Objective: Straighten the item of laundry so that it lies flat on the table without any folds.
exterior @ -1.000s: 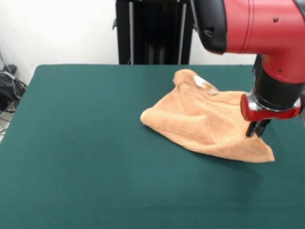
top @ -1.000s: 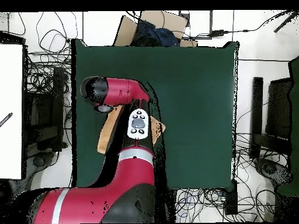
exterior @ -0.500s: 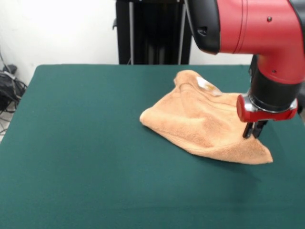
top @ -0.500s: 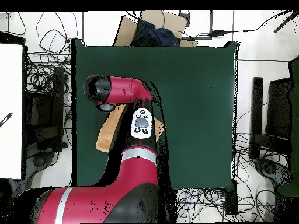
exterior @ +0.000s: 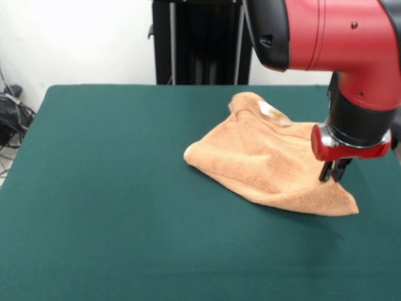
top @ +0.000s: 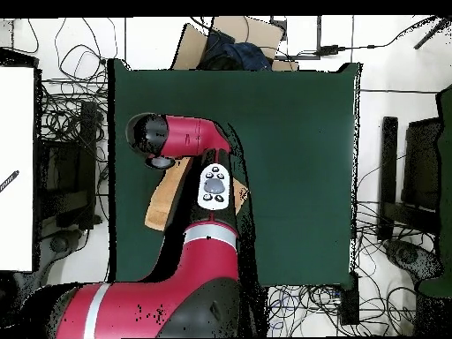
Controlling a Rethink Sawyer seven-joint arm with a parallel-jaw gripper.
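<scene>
Towel first: the small light orange-brown terry hand towel [exterior: 269,160] lies crumpled on the right half of the large dark green felt-topped table [exterior: 113,207], bunched into a rough triangle with a rolled fold along its near edge and a raised hump at its far end. Its near-right corner tapers to a point on the felt. The black gripper [exterior: 334,170] under the red collar of the red and black arm [exterior: 338,37] holds the towel up off the table near that corner, its two fingers drawn close together on the cloth — they appear clenched on a pinch of the towel. Further back, a small white label [exterior: 271,112] sits on top of the hump.

Against the frame half a second ago nothing has shifted; against the one a second ago, the arm has moved slightly to the picture's left and the towel's near-right corner has come with it.

From overhead the arm covers most of the towel [top: 163,201]; only a strip shows left of the arm and a small corner right of it — the gripper itself is hidden there.

Around the table [top: 300,159] lie a pale floor, tangled black cables [top: 62,115], dark stands [top: 388,177] and a brown cardboard box [top: 231,37] at its far side.
</scene>
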